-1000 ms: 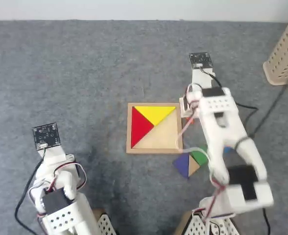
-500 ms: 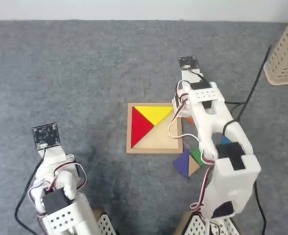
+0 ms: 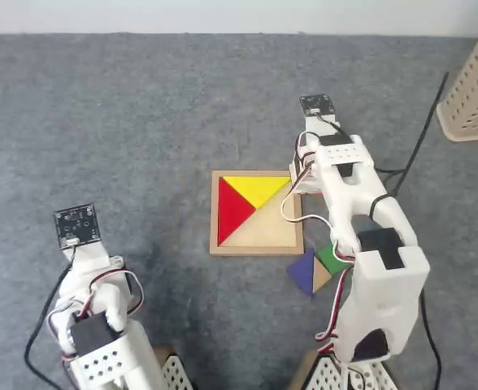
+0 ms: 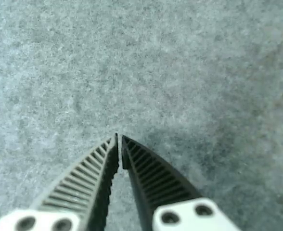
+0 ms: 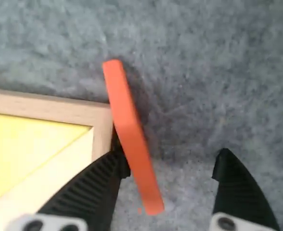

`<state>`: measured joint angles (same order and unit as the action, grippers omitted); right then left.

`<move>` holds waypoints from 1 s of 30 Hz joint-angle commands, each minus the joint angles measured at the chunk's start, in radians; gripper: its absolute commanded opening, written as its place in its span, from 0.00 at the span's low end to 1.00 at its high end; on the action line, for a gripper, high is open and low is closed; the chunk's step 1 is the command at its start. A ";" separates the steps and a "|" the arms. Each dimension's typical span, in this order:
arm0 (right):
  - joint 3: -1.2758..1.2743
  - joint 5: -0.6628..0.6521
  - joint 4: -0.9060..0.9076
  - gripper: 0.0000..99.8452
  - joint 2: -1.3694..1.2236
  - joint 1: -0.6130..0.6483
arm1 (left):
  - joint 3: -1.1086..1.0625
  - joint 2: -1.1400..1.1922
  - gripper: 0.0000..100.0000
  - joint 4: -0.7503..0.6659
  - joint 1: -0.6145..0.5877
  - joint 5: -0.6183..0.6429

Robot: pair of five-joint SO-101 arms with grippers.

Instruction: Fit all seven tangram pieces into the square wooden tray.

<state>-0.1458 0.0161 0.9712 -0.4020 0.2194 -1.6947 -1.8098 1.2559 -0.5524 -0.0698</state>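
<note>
Two of seven pieces, the yellow triangle (image 3: 255,188) and red triangle (image 3: 232,210), are sitting in the tray (image 3: 215,213); five are remaining. The right tool (image 5: 169,160), spread, is straddling an orange piece (image 5: 131,134) tilted on edge beside the tray. A purple piece (image 3: 304,272) and green piece (image 3: 330,258) are lying near its corner. The left tool (image 4: 120,140), pressed together, is hanging well apart.

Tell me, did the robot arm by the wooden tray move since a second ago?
Yes. In the high view the right arm swung sideways toward the wooden tray; its far end now sits at the tray edge nearest it.
</note>
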 commanded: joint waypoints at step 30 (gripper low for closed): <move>0.354 -0.158 0.202 0.23 0.007 -0.101 | 0.008 -0.003 0.01 0.003 0.002 0.009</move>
<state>0.1458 -0.0514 1.1293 -0.4158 0.0967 -1.6947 -1.8098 1.2559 -0.5524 -0.0698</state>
